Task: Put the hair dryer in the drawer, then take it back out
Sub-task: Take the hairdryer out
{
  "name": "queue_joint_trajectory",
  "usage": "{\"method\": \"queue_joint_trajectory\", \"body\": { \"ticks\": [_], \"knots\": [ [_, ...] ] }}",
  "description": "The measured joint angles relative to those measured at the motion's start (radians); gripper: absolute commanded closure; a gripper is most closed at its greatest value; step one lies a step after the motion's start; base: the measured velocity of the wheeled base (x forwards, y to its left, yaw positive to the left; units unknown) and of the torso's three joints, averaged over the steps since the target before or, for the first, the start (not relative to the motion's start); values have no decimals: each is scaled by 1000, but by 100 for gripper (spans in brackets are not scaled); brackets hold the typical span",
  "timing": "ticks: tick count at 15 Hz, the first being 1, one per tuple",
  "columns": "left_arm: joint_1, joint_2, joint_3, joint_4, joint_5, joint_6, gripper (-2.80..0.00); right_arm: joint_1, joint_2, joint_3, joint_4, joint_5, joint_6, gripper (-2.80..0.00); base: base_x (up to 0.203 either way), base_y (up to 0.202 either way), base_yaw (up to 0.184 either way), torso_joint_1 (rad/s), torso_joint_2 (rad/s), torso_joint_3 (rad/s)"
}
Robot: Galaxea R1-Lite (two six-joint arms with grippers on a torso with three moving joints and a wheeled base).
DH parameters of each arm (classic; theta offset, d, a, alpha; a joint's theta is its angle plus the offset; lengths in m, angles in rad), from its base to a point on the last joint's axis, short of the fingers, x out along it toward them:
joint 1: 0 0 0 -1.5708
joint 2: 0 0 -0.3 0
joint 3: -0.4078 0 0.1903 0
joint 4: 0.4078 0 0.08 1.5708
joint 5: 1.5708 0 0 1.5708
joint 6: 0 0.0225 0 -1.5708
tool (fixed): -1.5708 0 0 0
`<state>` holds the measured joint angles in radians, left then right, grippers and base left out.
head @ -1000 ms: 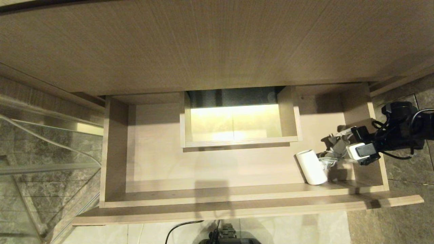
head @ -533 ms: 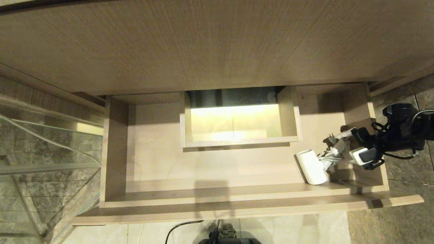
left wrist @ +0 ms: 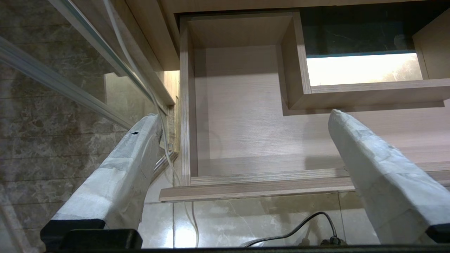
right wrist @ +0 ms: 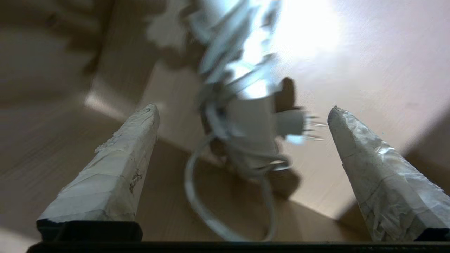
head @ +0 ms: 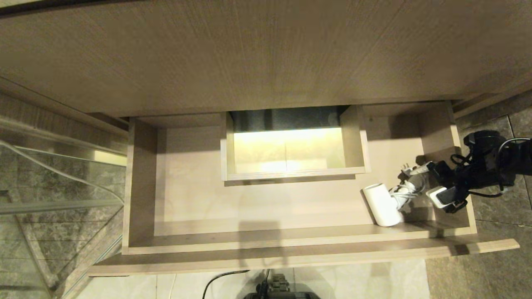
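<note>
Wood-grain cabinetry surrounds the open drawer (head: 266, 207); the white hair dryer (head: 384, 204) lies at its 4 o'clock corner. The right gripper (head: 419, 180), fingers now spread wide, hovers just beside it, over its white cord. The left gripper (left wrist: 242, 116) hangs parked, fingers apart.

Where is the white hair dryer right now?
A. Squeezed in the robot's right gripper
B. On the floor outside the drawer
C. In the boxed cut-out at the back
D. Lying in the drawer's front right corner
D: the hair dryer lies on the drawer floor, front right corner, while the right gripper stands open beside it.
</note>
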<state>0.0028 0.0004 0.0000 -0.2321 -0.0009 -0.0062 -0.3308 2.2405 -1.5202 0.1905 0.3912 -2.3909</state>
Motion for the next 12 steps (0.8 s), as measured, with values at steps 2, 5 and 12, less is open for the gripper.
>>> {"method": "queue_joint_trajectory", "body": {
  "ticks": [2,5,12],
  "knots": [
    [0,0,0,1,-1,0,-280,16,2,1,1,-38,-1,-280,0,0,0,0,0,0],
    [0,0,0,1,-1,0,-280,35,11,0,2,-65,7,-280,0,0,0,0,0,0],
    [0,0,0,1,-1,0,-280,90,64,-33,-9,-95,62,-280,0,0,0,0,0,0]
  ]
}}
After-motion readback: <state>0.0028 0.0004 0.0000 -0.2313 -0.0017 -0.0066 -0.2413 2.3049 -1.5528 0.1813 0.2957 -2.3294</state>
